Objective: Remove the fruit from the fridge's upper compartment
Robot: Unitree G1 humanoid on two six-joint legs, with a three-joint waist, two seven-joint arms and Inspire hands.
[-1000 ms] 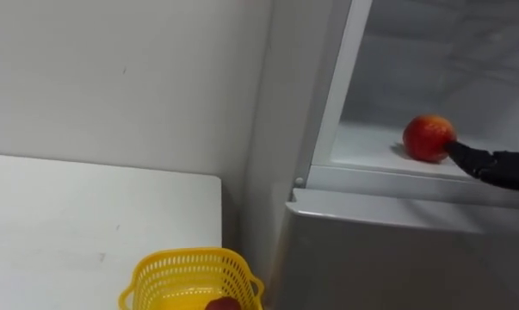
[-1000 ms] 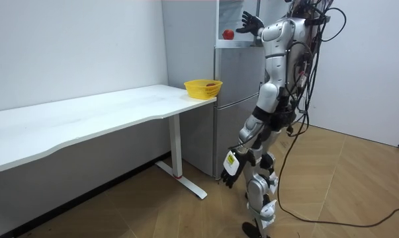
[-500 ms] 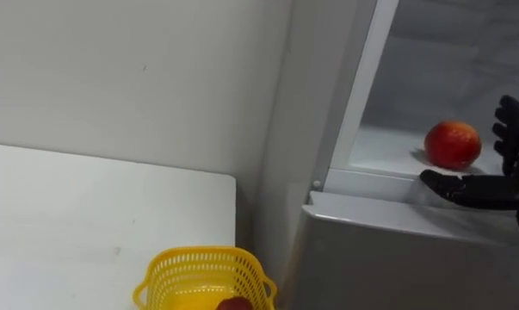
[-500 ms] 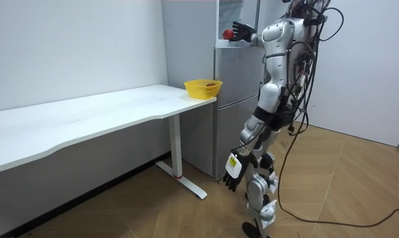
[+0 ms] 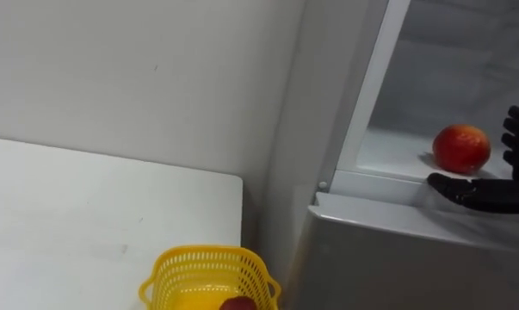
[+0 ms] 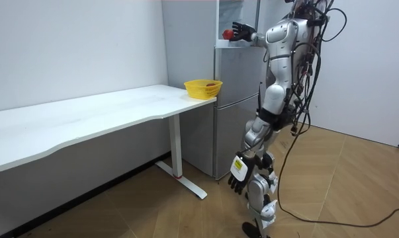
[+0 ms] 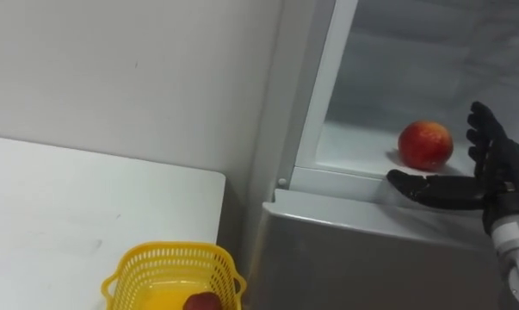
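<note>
- The apple (image 7: 426, 144) sits on the upper fridge shelf (image 7: 349, 142), and the right hand (image 7: 497, 182) is spread open just right of the apple, grasping nothing.
- The risk is that a clumsy close nudges the apple, rolling it off the ledge in front of it.
- The left hand (image 6: 238, 180) hangs far below the apple.

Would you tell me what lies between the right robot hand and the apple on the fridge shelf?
Nothing: the right eye view shows bare shelf between the open right robot hand and the apple.
</note>
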